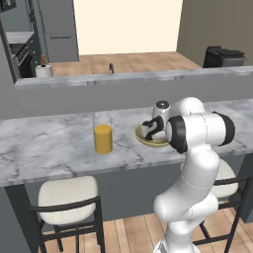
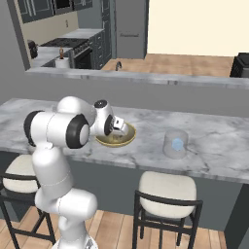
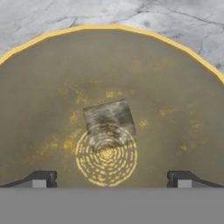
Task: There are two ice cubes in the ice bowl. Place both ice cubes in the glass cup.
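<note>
My gripper [image 3: 111,179] hangs open just above the inside of the olive-gold ice bowl [image 3: 175,87], its two dark tips wide apart. One greyish ice cube [image 3: 109,118] lies on the bowl's floor, a little ahead of the tips and between them, untouched. On the marble counter, the gripper [image 2: 119,127] points down into the ice bowl [image 2: 122,142]. To its right stands the clear glass cup [image 2: 175,143] with a pale-blue ice cube [image 2: 178,144] inside. In the left base view the gripper [image 1: 150,129] covers part of the bowl [image 1: 147,143], and my arm hides the cup.
A tall glass of orange liquid [image 1: 103,133] stands left of the bowl. A raised grey ledge [image 1: 133,78] runs behind the counter. Cushioned stools [image 1: 66,195] [image 2: 168,187] sit under the counter's front edge.
</note>
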